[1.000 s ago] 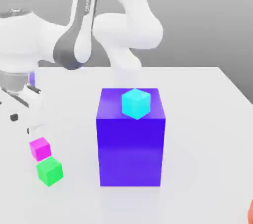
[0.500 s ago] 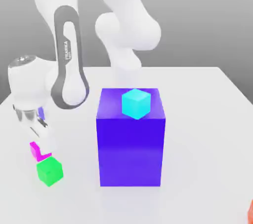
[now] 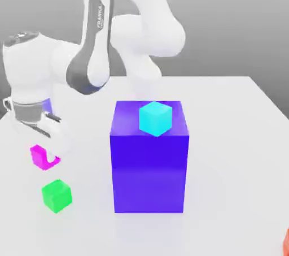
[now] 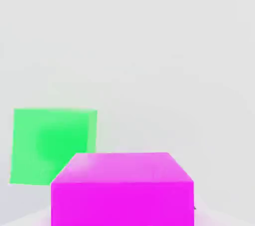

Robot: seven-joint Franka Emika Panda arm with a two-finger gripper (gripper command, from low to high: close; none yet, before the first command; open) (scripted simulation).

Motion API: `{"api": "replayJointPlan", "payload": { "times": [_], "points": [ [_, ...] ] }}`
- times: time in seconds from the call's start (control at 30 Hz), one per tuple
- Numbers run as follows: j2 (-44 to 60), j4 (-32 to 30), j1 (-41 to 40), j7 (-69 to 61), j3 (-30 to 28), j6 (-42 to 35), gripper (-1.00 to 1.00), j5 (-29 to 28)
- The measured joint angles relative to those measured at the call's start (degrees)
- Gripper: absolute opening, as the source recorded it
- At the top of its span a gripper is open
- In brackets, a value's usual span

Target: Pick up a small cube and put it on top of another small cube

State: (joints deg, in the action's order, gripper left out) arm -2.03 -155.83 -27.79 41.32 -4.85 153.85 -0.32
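So the magenta cube (image 3: 40,157) is hanging in the jaws (image 3: 52,156) near the exterior view's left side, the jaws closing snugly on it, and it's sitting off the counter (image 3: 226,159), behind the green cube (image 3: 57,195). It's a cube, so no long axis really; in the exterior view it's turning a corner partly toward the camera, while in the hand view it's showing a flat face square-on, its far edge running straight across. A pale finger is covering part of it, and the hand view is cutting off its near end. The orange thing (image 3: 287,243) is getting cropped too, so I can't tell its shape. The counter's looking plain and whitish, with a grey wall (image 3: 226,23) behind.
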Motion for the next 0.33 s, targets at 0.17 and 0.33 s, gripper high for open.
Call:
{"api": "replayJointPlan", "payload": {
  "times": [0.17, 0.33],
  "points": [
    [6.6, 1.3, 1.5, -1.6, -0.5, 5.4, -1.0, 1.2],
    [11.3, 1.5, 0.9, -2.8, 0.4, 9.7, 1.0, 2.8]
  ]
}}
